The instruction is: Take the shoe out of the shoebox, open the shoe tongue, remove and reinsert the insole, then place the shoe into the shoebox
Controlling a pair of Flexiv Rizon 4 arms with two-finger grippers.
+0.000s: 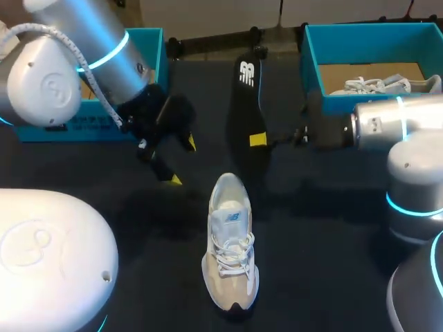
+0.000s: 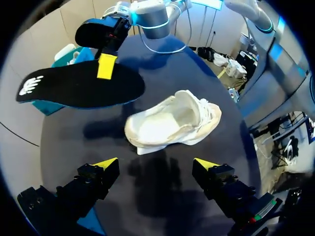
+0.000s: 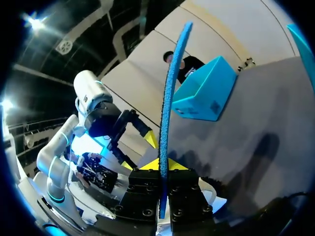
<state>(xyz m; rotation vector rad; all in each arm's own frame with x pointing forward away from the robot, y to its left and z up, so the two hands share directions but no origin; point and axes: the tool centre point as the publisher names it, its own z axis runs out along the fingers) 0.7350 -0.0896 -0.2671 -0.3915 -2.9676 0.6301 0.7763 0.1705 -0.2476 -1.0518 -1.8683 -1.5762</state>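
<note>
Clamping insole on edge in right pincer, clear off the table | holding left pincer wide apart, nothing between tips | spotting shoe upright on table, just ahead of left pincer, heel toward right pincer, not touching insole

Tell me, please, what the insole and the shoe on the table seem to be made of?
Insole: probably foam, since it is thin and flat, matte black on top with a blue underside edge. Shoe: seemingly pale textile with beige suede-like panels, matte, and white woven laces; the look leaves it open.
</note>
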